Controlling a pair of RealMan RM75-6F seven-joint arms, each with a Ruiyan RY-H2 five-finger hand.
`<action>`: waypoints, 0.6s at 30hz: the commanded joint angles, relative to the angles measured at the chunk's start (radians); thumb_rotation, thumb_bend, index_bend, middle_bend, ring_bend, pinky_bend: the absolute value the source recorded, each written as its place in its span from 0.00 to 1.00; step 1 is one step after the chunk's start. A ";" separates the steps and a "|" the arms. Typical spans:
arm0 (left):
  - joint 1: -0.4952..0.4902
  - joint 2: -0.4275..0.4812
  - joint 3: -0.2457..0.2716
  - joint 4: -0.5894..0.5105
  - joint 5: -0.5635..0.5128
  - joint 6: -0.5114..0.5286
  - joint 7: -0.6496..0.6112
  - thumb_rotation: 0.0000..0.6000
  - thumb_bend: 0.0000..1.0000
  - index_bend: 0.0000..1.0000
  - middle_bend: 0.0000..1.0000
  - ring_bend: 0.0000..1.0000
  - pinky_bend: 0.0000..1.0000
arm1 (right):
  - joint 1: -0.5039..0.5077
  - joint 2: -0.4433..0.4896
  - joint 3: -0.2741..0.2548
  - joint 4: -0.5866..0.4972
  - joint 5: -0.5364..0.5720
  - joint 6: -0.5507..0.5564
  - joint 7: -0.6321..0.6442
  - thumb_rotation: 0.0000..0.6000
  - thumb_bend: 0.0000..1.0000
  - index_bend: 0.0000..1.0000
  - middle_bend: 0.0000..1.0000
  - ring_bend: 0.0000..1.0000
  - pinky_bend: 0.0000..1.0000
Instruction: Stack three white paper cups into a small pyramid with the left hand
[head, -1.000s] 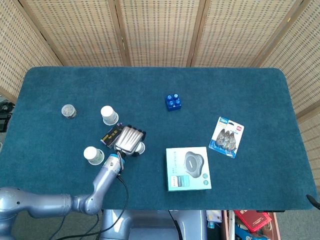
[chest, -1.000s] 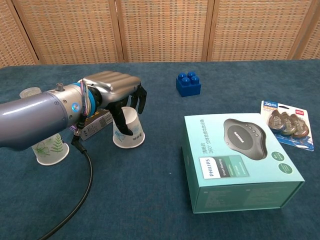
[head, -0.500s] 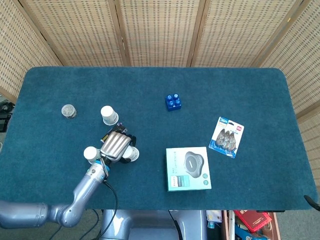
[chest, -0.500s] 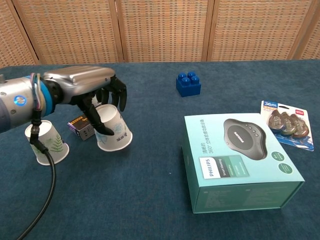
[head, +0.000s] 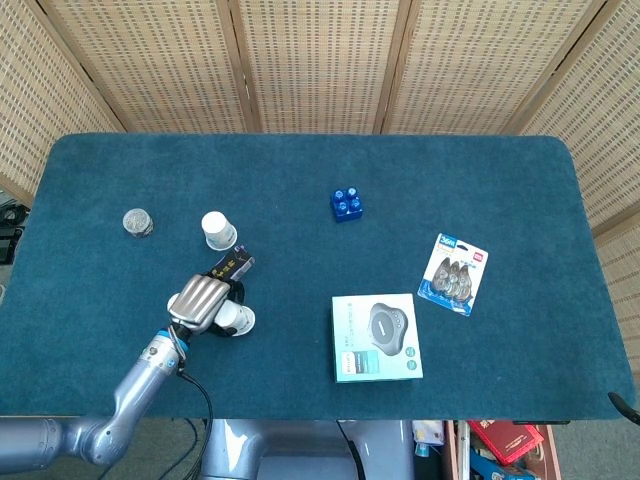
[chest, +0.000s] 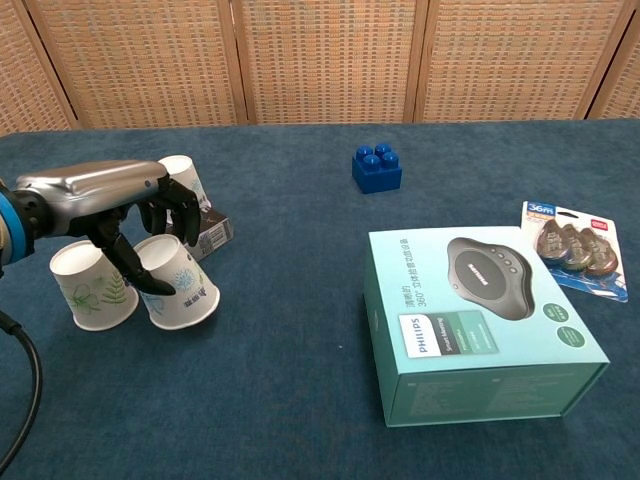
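Observation:
Three white paper cups stand upside down on the blue table. My left hand (chest: 105, 192) grips one cup (chest: 181, 284), which tilts slightly beside a second cup (chest: 92, 286); whether they touch I cannot tell. The third cup (chest: 183, 176) stands further back, behind the fingers. In the head view the left hand (head: 199, 298) covers the second cup, the held cup (head: 239, 319) shows at its right, and the third cup (head: 217, 230) is apart at the back. The right hand is out of both views but for a fingertip at the head view's right edge.
A small black box (chest: 213, 238) lies just behind the held cup. A teal Philips box (chest: 480, 320) fills the front right, a blue brick (chest: 377, 168) sits at the back, a tape pack (chest: 572, 248) far right. A silver round object (head: 137, 222) lies at the left.
The left hand has carried the gripped cup to the left and toward the table's front, from beside the black box to right next to the front-left cup.

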 joint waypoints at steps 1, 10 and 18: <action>0.013 0.008 0.004 0.018 0.015 -0.001 -0.019 1.00 0.15 0.47 0.52 0.46 0.35 | 0.002 0.000 0.000 -0.001 0.000 -0.003 -0.002 1.00 0.00 0.00 0.00 0.00 0.00; 0.027 0.007 0.011 0.056 0.032 -0.029 -0.058 1.00 0.14 0.47 0.52 0.46 0.31 | 0.003 -0.003 -0.004 -0.005 -0.008 -0.004 -0.015 1.00 0.00 0.00 0.00 0.00 0.00; 0.038 -0.009 0.001 0.098 0.033 -0.020 -0.057 1.00 0.15 0.47 0.49 0.45 0.31 | 0.000 -0.004 -0.006 0.001 -0.007 -0.001 -0.010 1.00 0.00 0.00 0.00 0.00 0.00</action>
